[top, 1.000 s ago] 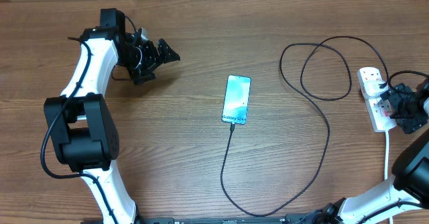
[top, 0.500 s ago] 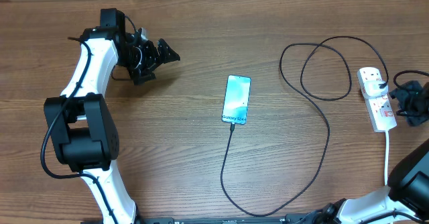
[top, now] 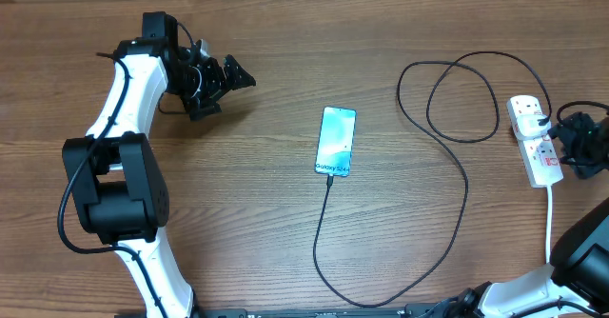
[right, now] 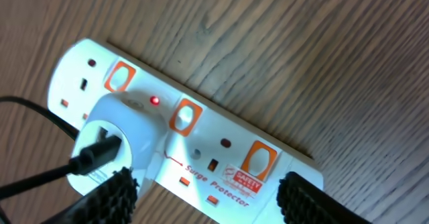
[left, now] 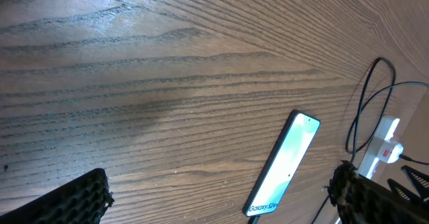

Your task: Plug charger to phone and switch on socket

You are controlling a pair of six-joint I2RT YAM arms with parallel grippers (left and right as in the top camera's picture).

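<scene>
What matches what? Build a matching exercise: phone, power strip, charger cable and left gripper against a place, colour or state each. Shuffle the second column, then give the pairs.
1. phone
2. power strip
3. charger cable
4. left gripper

A. open and empty, over the table's left side
B. white, red indicator lit, beside the right gripper
C. black, looped
D. teal screen, mid-table

Pairs: 1-D, 2-B, 3-C, 4-A
</scene>
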